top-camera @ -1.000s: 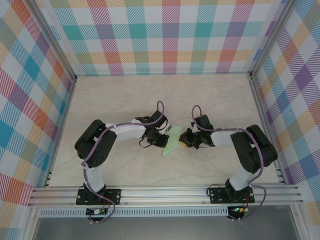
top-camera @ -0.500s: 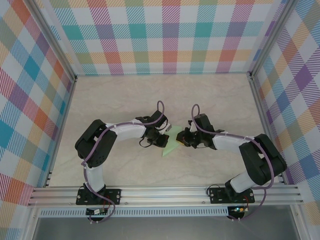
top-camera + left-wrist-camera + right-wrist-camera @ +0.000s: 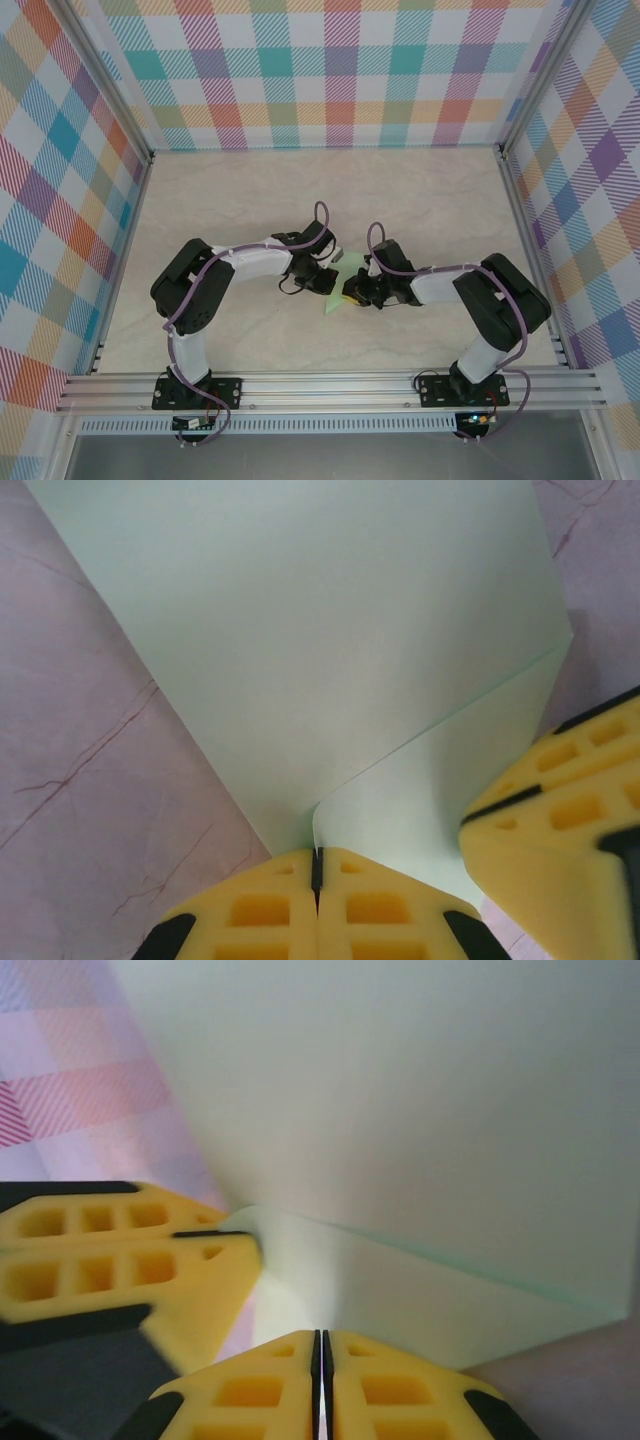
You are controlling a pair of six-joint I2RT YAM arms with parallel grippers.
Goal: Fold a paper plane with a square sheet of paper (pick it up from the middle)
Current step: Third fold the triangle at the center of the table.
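Reading from the left: the left arm reaches in over the marbled counter toward the middle of the cell. The left end effector has its yellow pads pressed together, with the edge of the square sheet of paper nipped in the seam between them. The sheet sits mid-counter between the two arms, pale green and plain, and from the left wrist I see one part of it doubled over the rest, the loose edge running up and to the right from the pinch. I take the left pinch to be an anchor: it holds the corner of the fold so the layers cannot slide while the other side works. Just beside it, nearly touching, comes the right end effector, its pads slightly apart, still moving near where the doubled layer meets the sheet. From the right wrist the sheet shows as a broad pale area with the plaid wall showing past its left edge, though I cannot tell how much of it rests on the counter. The close pairing suggests a crease is being set or drawn along. Farthest right, the right arm bends in from its base. No dart shape yet; I judge the folding is at an early stage. The main risk is tearing the thin paper if the left pinch pulls too hard.
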